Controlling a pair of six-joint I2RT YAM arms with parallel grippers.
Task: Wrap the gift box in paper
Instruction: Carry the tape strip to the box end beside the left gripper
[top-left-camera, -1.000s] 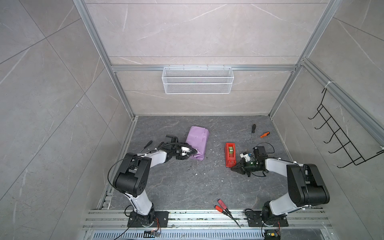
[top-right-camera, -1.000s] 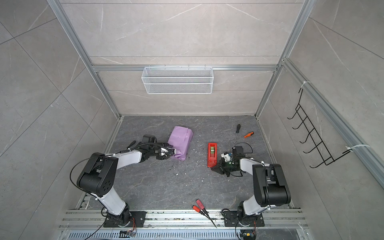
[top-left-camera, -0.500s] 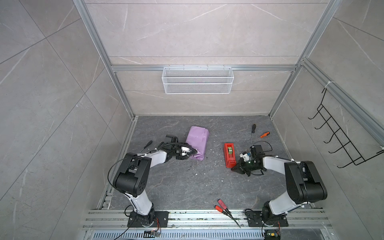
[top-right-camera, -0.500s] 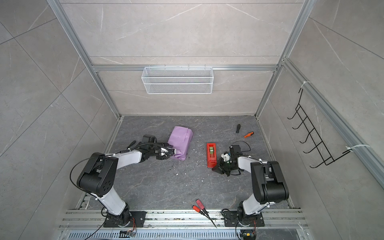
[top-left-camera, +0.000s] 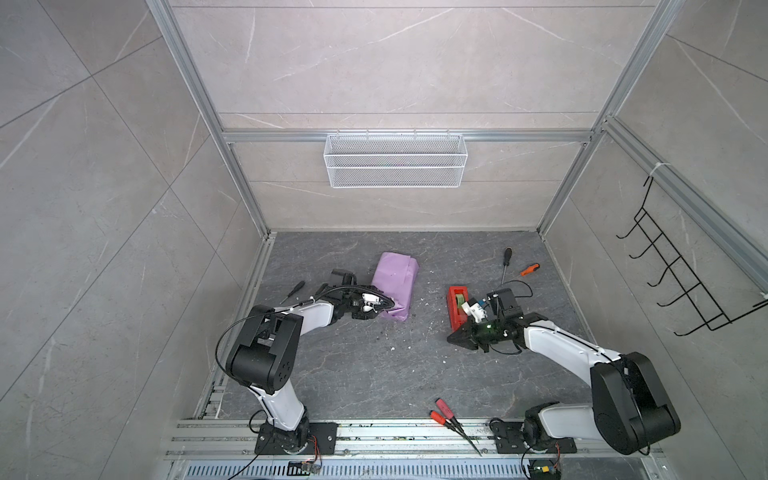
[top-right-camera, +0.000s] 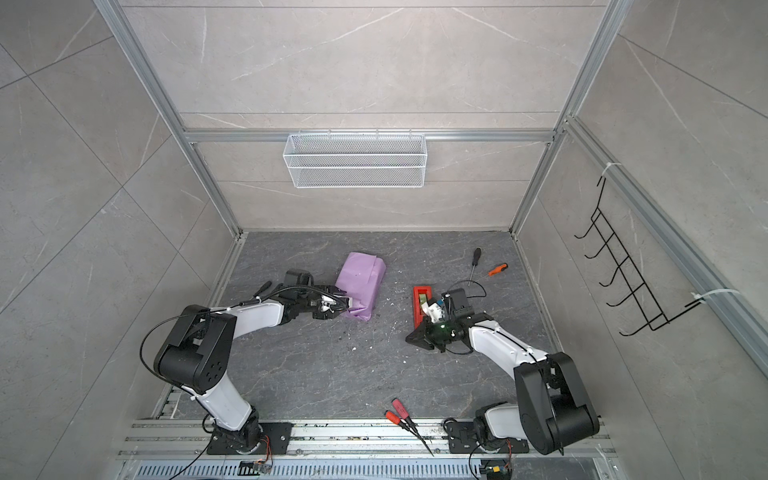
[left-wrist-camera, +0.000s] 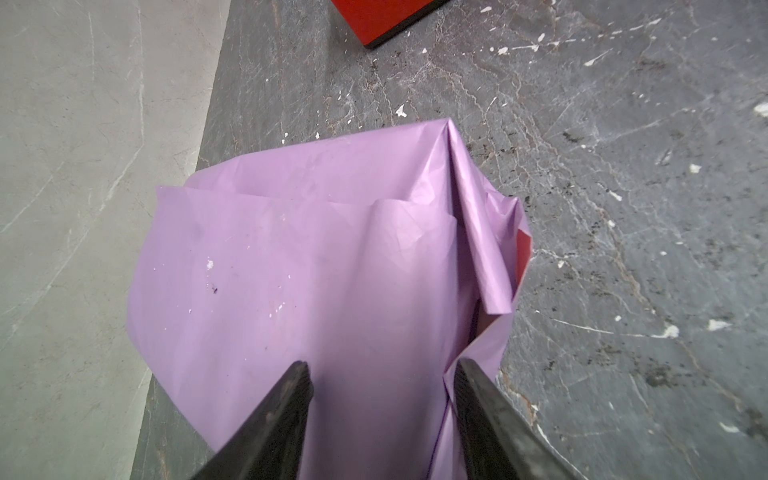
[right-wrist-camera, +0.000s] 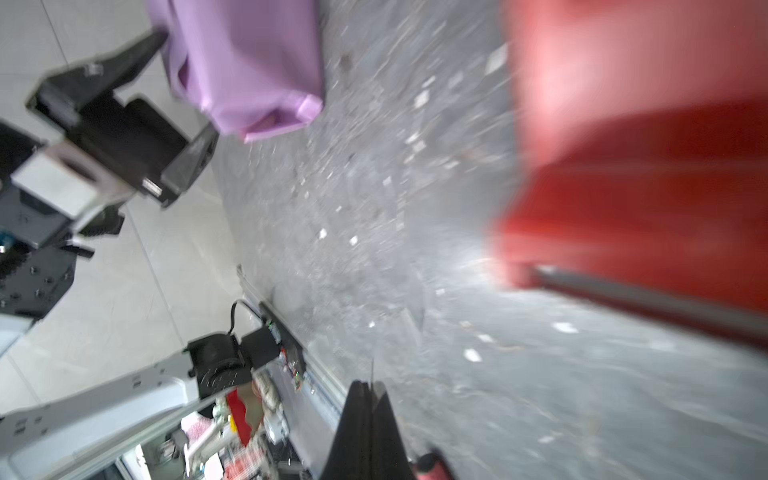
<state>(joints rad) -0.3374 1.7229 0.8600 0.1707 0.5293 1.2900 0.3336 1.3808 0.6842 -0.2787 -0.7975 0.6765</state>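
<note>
The lilac paper (top-left-camera: 395, 282) (top-right-camera: 361, 278) lies folded into a bundle on the dark floor, and the gift box is hidden under it. My left gripper (top-left-camera: 384, 306) (top-right-camera: 347, 309) is at the bundle's near end. In the left wrist view the left gripper (left-wrist-camera: 380, 365) is closed on the paper (left-wrist-camera: 311, 249), which fills the gap between the fingers. My right gripper (top-left-camera: 451, 337) (top-right-camera: 409, 338) (right-wrist-camera: 370, 384) is shut, low beside the red tape dispenser (top-left-camera: 457, 309) (right-wrist-camera: 623, 145). A thin sliver stands at its tips, and I cannot tell what it is.
Two screwdrivers (top-left-camera: 505, 266) (top-left-camera: 530, 270) lie at the back right and a dark one (top-left-camera: 295, 289) at the left. Red-handled tools (top-left-camera: 446, 411) lie by the front rail. A white wire basket (top-left-camera: 395, 160) hangs on the back wall and a black hook rack (top-left-camera: 681, 282) on the right wall.
The right arm has shifted slightly to the left beside the tape dispenser, and its wrist view is blurred by motion. The left arm and the paper bundle have not moved.
</note>
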